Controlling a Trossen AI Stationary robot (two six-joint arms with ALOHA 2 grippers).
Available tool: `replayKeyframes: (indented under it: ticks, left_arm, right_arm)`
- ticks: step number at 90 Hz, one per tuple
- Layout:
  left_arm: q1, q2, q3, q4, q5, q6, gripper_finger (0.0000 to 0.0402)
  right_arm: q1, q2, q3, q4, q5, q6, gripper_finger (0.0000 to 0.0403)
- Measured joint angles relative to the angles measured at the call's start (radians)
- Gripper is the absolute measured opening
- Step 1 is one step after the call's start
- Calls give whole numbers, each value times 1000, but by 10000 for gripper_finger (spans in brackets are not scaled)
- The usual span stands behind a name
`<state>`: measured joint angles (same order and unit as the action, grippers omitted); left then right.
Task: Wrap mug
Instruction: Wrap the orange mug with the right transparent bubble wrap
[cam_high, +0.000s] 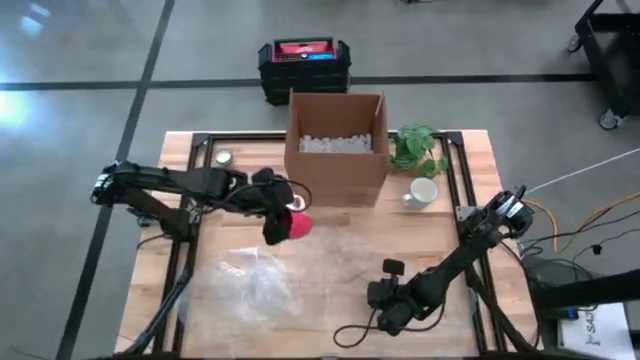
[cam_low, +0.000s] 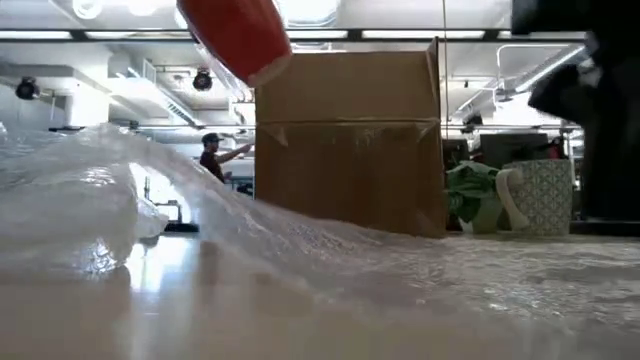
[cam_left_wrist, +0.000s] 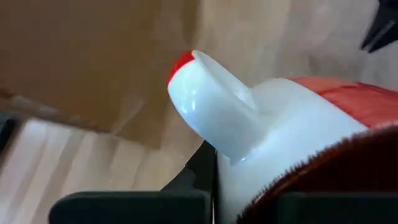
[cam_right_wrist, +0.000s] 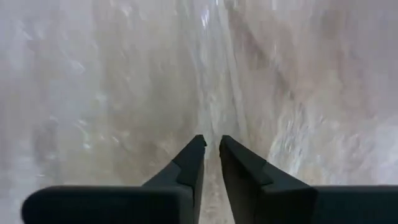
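Observation:
A red mug (cam_high: 297, 223) with a white handle (cam_left_wrist: 211, 106) hangs in the air in front of the cardboard box (cam_high: 335, 145), with my left gripper (cam_high: 274, 214) shut on it. In the low view the red mug (cam_low: 237, 35) is high above the table. A clear sheet of bubble wrap (cam_high: 265, 278) lies spread on the near half of the table and fills the low view's foreground (cam_low: 150, 210). My right gripper (cam_high: 386, 296) sits low at the sheet's right side, its fingers almost together over the wrap (cam_right_wrist: 211, 149). My left gripper holds the mug by its wall right beside the handle's root (cam_left_wrist: 239, 162), coming level from the table's left. One dark finger (cam_left_wrist: 200, 169) lies against the white part below the handle. The mug is lifted clear and tilted. My right gripper holds nothing, its fingertips slightly apart above a crease of the bubble wrap (cam_right_wrist: 214, 124). The crease runs straight on from the fingers, and the sheet lies on the table.
The open cardboard box holds white packing fill (cam_high: 335, 143). To its right stand a small green plant (cam_high: 418, 150) and a pale patterned mug (cam_high: 422, 192). A small round object (cam_high: 222, 157) lies at the far left. A black and red case (cam_high: 304, 65) sits on the floor beyond the table.

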<state>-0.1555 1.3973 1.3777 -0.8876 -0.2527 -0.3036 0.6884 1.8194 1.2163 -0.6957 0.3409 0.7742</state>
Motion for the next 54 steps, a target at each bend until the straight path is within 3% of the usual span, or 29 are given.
replayKeyframes:
  ticks: [23,37,54]
  left_arm:
    - [-84,119,0,109,51,8,0]
    - [-130,225,0,179,116,16,0]
    - [-164,361,0,309,194,34,0]
  right_arm:
    - [-15,-34,165,-216,-36,-13,146]
    - [66,-101,151,-211,-112,146,177]
    - [191,-105,73,-195,-135,406,185]
